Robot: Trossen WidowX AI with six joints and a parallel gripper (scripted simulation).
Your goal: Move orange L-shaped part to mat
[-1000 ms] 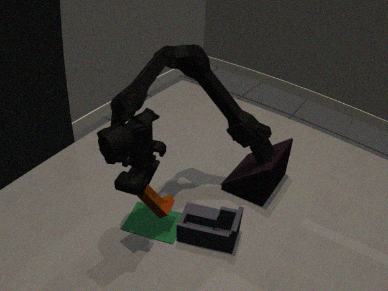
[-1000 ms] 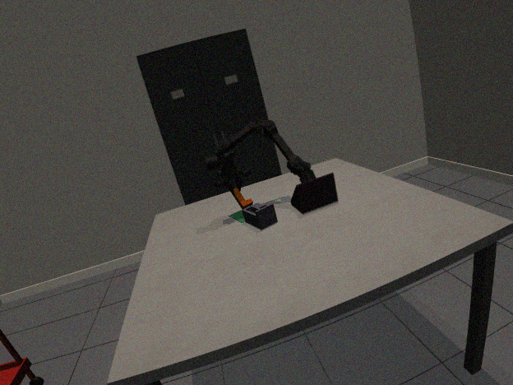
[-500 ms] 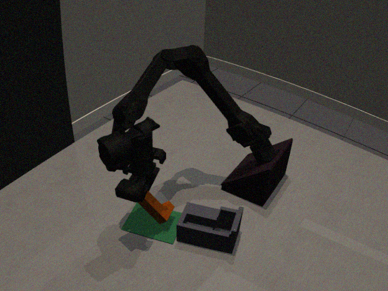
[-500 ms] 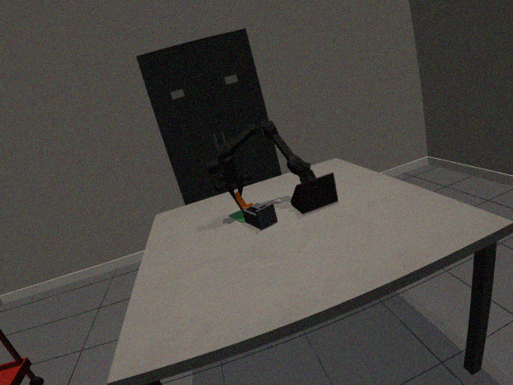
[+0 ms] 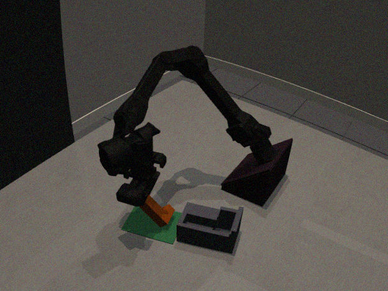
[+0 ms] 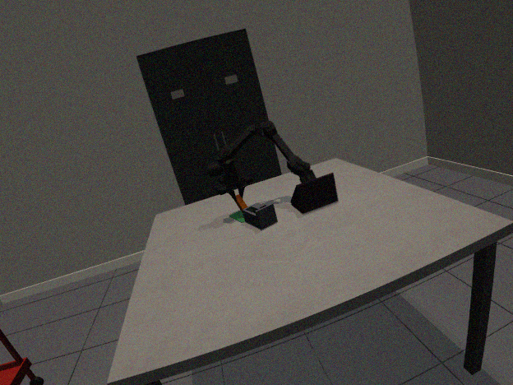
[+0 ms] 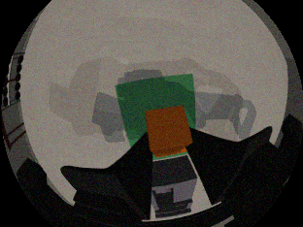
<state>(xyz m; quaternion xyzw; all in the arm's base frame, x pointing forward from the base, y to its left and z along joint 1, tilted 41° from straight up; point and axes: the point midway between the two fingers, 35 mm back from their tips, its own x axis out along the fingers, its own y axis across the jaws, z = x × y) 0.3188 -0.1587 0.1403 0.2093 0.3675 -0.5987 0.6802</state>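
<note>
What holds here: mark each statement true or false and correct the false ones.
1. The gripper is shut on the orange L-shaped part. True.
2. The part lies flat on the green mat. False: it hangs tilted from the gripper over the mat, its L-shaped end lowest.
3. The pocket in the grey tray has no part in it. True.
4. The mat lies on the far side of the tray from the gripper. False: the mat lies beside the tray, right under the gripper.
5. The arm's dark base stands on the mat. False: it stands on the table, behind the tray.
</note>
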